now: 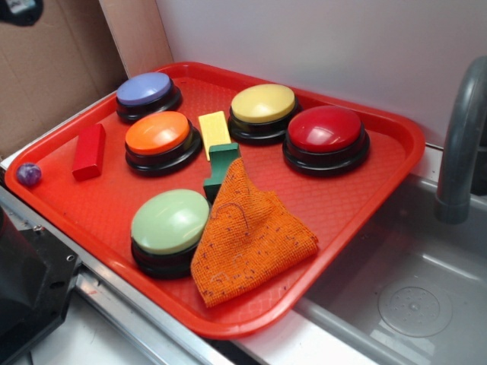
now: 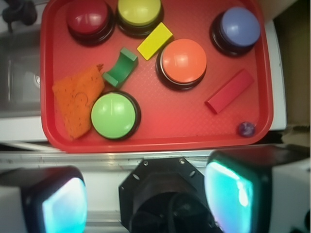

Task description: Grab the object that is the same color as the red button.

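Hovering off the near edge of the red tray [image 2: 53,73], the gripper [image 2: 146,194] has its fingers [image 2: 228,189] spread wide and empty, the red block [image 2: 229,91] lying beyond near the orange button [image 2: 183,60], the red button [image 2: 88,17] farthest.

Lighting: bright, even, diffuse, from above; shadows short and soft under the buttons. Glare: pale sheen on the glossy red button [image 1: 326,129] and on the tray [image 1: 396,144] rim in the exterior view; broad washed highlights on the domes in the wrist view. Focus: exterior view fairly sharp at centre, slightly soft overall; wrist view softer, colours oversaturated. The hand's fingers [image 2: 228,191] at the lower edge are blurred, glowing cyan-white. Mild wide-angle bowing at wrist-view edges.
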### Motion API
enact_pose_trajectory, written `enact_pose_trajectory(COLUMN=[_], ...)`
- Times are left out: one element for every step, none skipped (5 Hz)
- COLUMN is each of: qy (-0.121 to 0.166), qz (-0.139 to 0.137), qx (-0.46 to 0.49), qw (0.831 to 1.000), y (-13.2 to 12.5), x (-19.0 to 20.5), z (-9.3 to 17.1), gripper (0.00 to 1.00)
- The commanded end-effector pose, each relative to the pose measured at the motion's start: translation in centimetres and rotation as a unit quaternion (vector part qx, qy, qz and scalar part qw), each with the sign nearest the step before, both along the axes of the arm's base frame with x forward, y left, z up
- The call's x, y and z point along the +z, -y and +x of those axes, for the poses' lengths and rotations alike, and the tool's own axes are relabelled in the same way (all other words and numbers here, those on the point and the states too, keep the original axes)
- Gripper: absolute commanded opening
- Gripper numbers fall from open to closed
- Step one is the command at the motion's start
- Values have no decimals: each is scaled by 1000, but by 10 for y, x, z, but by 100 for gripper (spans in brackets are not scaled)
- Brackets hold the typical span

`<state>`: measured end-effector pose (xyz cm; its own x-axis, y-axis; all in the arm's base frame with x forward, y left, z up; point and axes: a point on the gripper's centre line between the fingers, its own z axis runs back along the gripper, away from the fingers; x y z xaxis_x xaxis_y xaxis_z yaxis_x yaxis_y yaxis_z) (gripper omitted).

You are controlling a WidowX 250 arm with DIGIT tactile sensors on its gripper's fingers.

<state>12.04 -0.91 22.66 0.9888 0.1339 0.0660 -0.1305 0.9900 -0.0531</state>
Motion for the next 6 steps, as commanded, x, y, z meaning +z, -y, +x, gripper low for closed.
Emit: enact_pose_trajectory(qy=[11, 28, 42, 44, 58, 64], qz=[-8, -8, -6, -35, -24, -12], qx=[119, 186, 251, 281, 351, 399], qw=[993, 982, 967, 958, 934, 915], y=[-42, -66, -86, -102, -118, -127], x=[-19, -36, -55, -73, -96, -116], z=[25, 34, 41, 43, 46, 50], gripper=[100, 100, 100, 100, 100, 100])
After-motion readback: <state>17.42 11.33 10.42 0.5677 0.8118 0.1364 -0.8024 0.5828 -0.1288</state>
